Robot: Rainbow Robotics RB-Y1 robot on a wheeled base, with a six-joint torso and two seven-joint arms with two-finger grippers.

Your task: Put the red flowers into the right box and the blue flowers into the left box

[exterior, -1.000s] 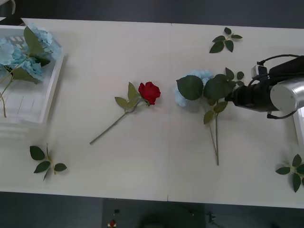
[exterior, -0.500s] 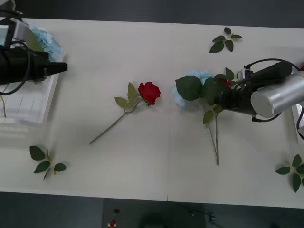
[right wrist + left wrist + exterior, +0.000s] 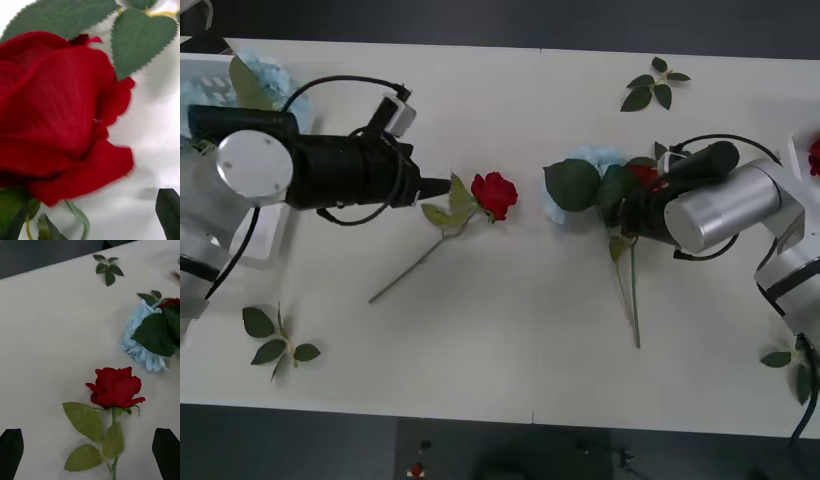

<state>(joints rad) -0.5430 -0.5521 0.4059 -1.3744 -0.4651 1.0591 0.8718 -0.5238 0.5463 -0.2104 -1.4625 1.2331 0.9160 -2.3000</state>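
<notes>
Trouble starts at nine o'clock: the left gripper (image 3: 442, 186), fingers spread, may snag leaves of the centre rose (image 3: 495, 193). At three o'clock the right gripper (image 3: 627, 212), also open, may drag the blue hydrangea (image 3: 565, 185) tangled beside its rose (image 3: 60, 112).

Loose leaf sprigs (image 3: 656, 84) lie on the white table (image 3: 510, 370).
</notes>
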